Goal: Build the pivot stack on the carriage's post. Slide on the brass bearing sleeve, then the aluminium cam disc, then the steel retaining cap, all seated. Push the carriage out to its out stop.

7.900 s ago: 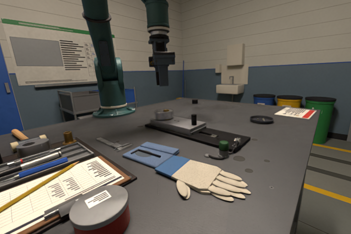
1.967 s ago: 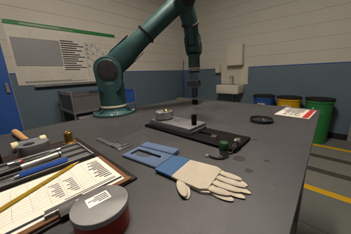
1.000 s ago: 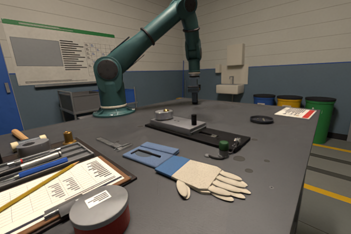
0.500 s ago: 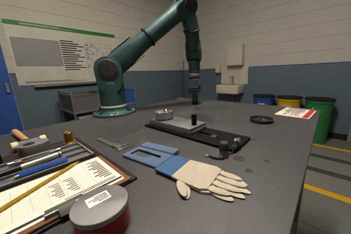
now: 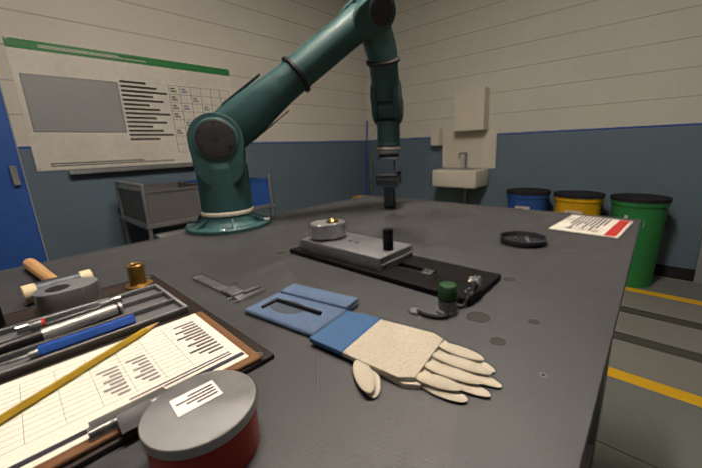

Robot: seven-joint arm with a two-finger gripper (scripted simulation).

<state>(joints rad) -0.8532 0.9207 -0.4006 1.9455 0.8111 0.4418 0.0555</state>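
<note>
In the middle of the table a grey carriage (image 5: 356,249) sits on a black rail base (image 5: 402,269). An aluminium cam disc (image 5: 328,228) lies on the carriage's left end with a brass tip showing at its centre. A short black post-like piece (image 5: 387,239) stands on the carriage's right end. My gripper (image 5: 389,205) hangs low over the far side of the table behind the carriage, with something dark between its fingers that I cannot make out. Near the left edge, by the tool tray, a brass sleeve (image 5: 136,274) stands upright next to a grey ring-shaped part (image 5: 65,293).
A clipboard and pen tray (image 5: 93,353) fill the near left corner, with a red tin (image 5: 200,422) in front. A work glove (image 5: 404,356), blue pad (image 5: 302,306), calipers (image 5: 228,287), green-knobbed clamp (image 5: 446,301) and dark dish (image 5: 523,239) lie around the rail.
</note>
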